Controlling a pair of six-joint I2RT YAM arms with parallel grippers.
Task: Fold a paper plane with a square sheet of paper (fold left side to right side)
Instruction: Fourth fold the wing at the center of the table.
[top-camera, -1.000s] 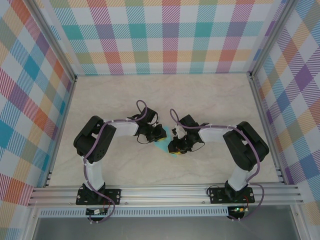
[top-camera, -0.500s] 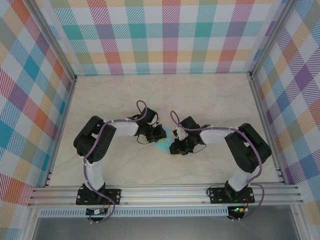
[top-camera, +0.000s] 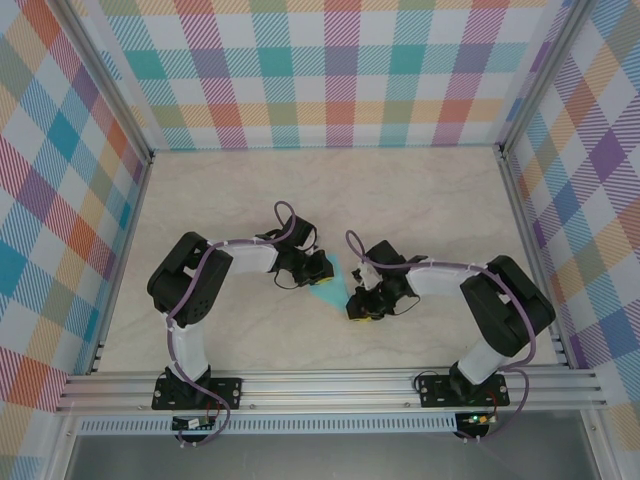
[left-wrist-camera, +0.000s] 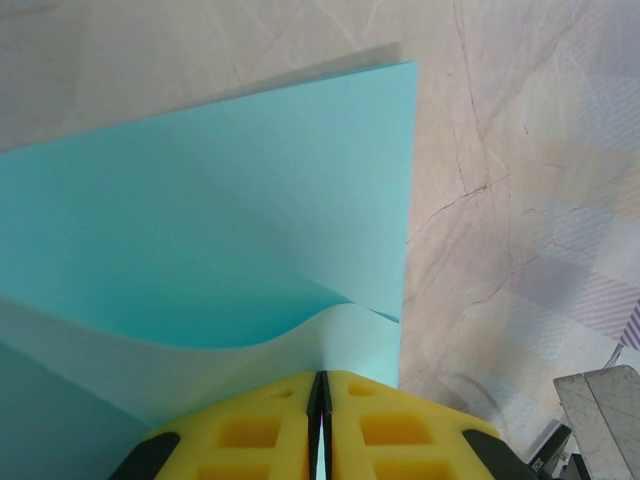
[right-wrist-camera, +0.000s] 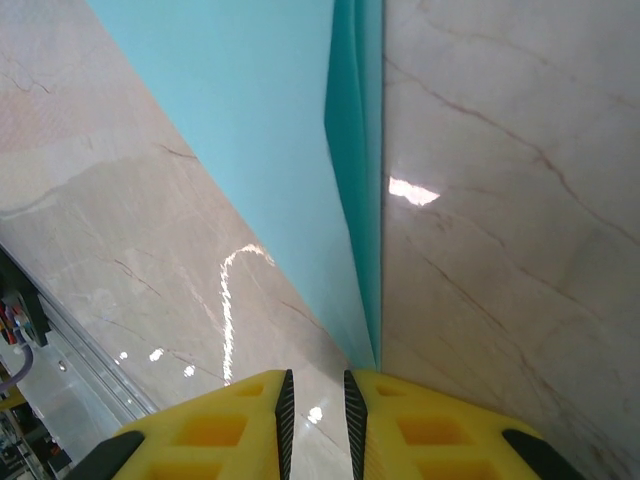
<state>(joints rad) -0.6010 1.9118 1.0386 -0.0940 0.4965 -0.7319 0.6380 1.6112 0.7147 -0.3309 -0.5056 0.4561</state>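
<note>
- On the pale, marble-patterned tabletop, between the two arms, lies the turquoise paper plane, a thin sheet partly folded. Every place below is given from it.
- At the paper plane's left edge, the left gripper has its yellow jaws pressed together on a lifted flap of the sheet. In the left wrist view the flap curls up off the flat layer beneath it.
- At the paper plane's near right end, the right gripper sits low over the tabletop, its jaws a narrow slit apart with nothing between them. The pointed tip, with a raised fold along its right edge, ends just beside one finger.
- Step in hand, as I judge it: pressing the crease along the folded right edge with the right gripper while the left gripper holds the sheet still. The flap is already laid over, its fold only slightly raised along the edge.
- Next move, as I judge it: the left gripper should stay put and hold the sheet down. Meanwhile the right gripper should go back up along the folded edge to press the crease. Paper this thin is likely to buckle if pulled hard.
</note>
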